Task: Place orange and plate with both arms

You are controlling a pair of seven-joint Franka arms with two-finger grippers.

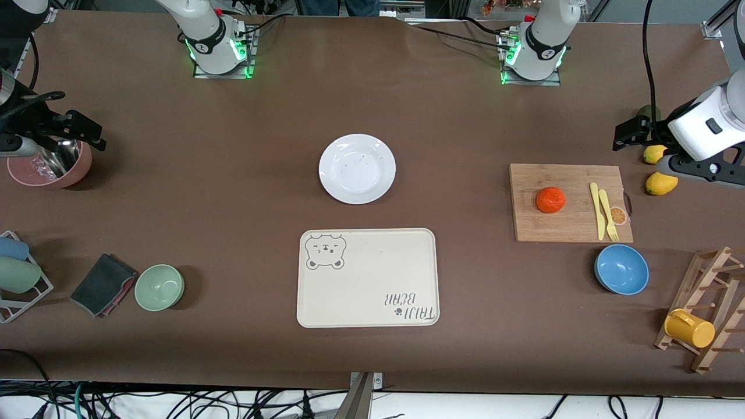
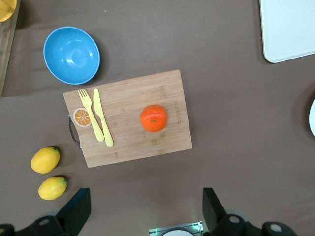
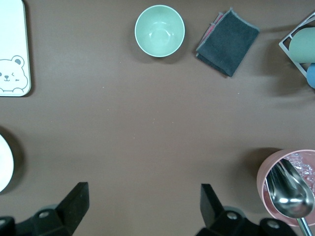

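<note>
We judge the task barely begun: nothing is lifted, and both moves are left to do.

Nearest the front camera on the bench [image 1: 233, 192] lies the cream tray [image 1: 368, 277] with its bear drawing, bare, a likely place for the plate and the orange, though we cannot confirm that. Beside it toward the right arm's end sit a green bowl [image 1: 159, 287], a folded dark cloth [image 1: 103, 284] and a rack of cups [image 1: 17, 274]. Toward the left arm's end we see a blue bowl [image 1: 621, 269] and a wooden rack [image 1: 707, 308] with 1 yellow mug [image 1: 689, 328].

Farther from the camera, the orange [image 1: 550, 199] rests on a wooden cutting board [image 1: 570, 227], well apart from a yellow knife [image 1: 596, 209] and fork [image 1: 607, 214] on the same board. The white plate [image 1: 357, 169] sits farther still, in the middle, with open bench around it.

Nothing stands in the way of either grasp.

The left end effector [image 2: 146, 209] hovers over the bench's edge by 2 lemons [image 1: 661, 183], fingers spread wide and holding nothing. The right end effector [image 3: 145, 206] hangs over a pink bowl [image 1: 49, 166] with a metal scoop, likewise wide open and empty.
</note>
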